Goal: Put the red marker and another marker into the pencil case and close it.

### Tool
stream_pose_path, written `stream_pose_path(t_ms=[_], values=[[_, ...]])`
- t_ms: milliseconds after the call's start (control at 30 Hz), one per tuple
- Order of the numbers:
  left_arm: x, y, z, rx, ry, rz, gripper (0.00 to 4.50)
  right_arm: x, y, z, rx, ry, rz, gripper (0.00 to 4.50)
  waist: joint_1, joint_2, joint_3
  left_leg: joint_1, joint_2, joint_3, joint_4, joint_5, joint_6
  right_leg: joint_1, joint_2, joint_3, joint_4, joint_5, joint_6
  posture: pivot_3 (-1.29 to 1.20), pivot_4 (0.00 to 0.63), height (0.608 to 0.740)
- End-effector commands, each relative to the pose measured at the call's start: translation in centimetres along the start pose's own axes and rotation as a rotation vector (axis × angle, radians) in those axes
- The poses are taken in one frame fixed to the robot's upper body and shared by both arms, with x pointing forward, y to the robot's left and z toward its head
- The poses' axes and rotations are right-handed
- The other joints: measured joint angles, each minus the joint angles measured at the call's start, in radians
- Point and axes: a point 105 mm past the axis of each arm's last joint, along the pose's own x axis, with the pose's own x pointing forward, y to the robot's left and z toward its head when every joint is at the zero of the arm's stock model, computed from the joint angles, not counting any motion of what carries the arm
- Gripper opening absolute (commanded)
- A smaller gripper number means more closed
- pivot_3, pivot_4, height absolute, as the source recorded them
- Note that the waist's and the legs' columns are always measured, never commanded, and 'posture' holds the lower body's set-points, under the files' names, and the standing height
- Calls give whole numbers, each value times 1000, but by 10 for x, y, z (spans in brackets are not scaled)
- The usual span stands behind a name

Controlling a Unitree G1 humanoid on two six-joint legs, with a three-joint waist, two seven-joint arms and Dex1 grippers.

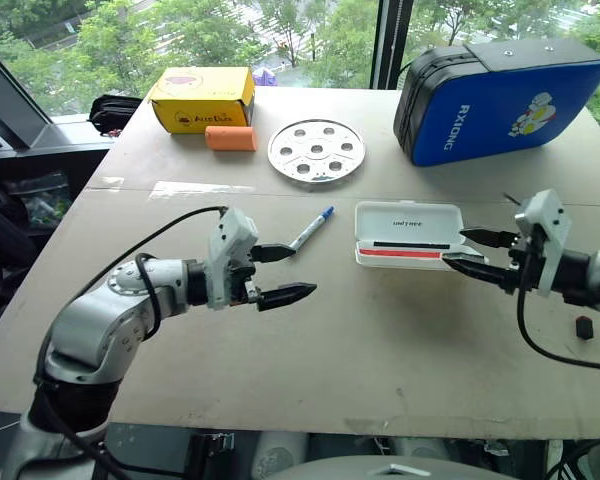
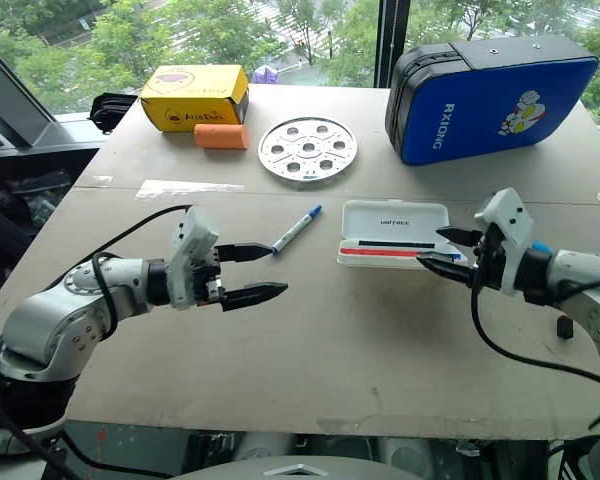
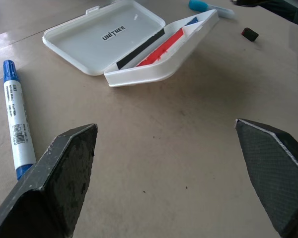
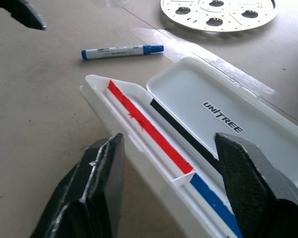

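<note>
Table: pencil case open, lid back.
Left gripper: I see jaws wide, empty.
Right gripper: parted, empty, at case's end.

Looks like robot test lab or office demo room, not home. Bare grey worktop set against floor-height windows, trees outside. Loose cables hang off left worktop edge. Far side: perforated metal disc, blue zip bag, yellow carton.

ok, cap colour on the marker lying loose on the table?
Blue, on the marker; clearest in the right wrist view.
</note>
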Motion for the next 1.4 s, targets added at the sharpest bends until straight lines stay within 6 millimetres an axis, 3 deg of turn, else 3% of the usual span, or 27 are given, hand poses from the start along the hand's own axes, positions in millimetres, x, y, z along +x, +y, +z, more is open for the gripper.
stream_pose_path(t_ms=[33, 100, 333, 500, 700, 933, 1033, 1233, 1333, 1400], values=[[-9, -17, 16, 33, -58, -41, 4500, 13, -9, -2, 48, 25, 18, 839, 1, 0, 0, 0, 0, 0, 0, 0, 0, 0, 0, 0, 0, 0, 0, 0, 150, 740], [-16, -28, 14, 20, -60, -53, 4500, 21, -5, -20, 54, 100, 77, 50, -1, 0, 0, -1, 0, 0, 0, 0, 0, -1, 0, 0, 0, 0, 0, 0, 150, 740], [-26, -40, 11, -9, -50, -42, 4500, 24, 15, -56, 13, 216, 208, 50, -2, 1, 1, 0, 0, 0, 0, 0, 1, -1, -1, -1, 0, 0, 0, 0, 150, 740], [-26, -40, 11, -12, -46, -35, 4500, 22, 16, -69, -38, 235, 209, 50, -3, 0, 1, 1, 0, 0, 0, 0, 1, 0, 0, -1, 1, 0, 0, 0, 150, 740], [-26, -39, 11, -12, -38, -34, 4500, 15, 13, -54, -114, 126, 169, 50, -1, 0, 1, 1, 0, 0, 0, 0, 1, 0, 0, 0, 1, 0, 0, 0, 150, 740], [-23, -28, 6, -17, -27, 16, 4500, -1, 28, -31, -184, -14, 196, 50, -2, 1, 1, 1, 0, 0, 0, 0, 1, 0, 0, 0, 1, 0, 0, 0, 150, 740], [-19, -14, 3, -6, -5, 79, 4500, -8, 37, -16, -217, -107, 211, 50, -1, 1, 1, 1, 0, 0, 0, 0, 1, 0, 0, 0, 1, 0, 0, 0, 150, 740], [-7, 22, -4, -6, 35, 217, 4500, -20, 60, -9, -225, -148, 259, 50, 5, 0, 1, 1, 0, 0, 0, 0, 1, 0, 1, -1, 1, 0, 1, 0, 150, 740], [4, 29, 0, -10, 24, 197, 4500, -25, 66, -5, -229, -166, 220, 803, 7, 0, 1, 1, 0, 0, 0, 0, 1, 0, 0, 0, 1, 0, 1, 0, 150, 740], [8, 41, -2, -22, 44, 227, 4500, -32, 75, -4, -237, -159, 216, 1743, 11, 0, 1, 0, 0, 0, 0, 0, 1, 0, 0, -1, 1, 0, 1, 0, 150, 740]])
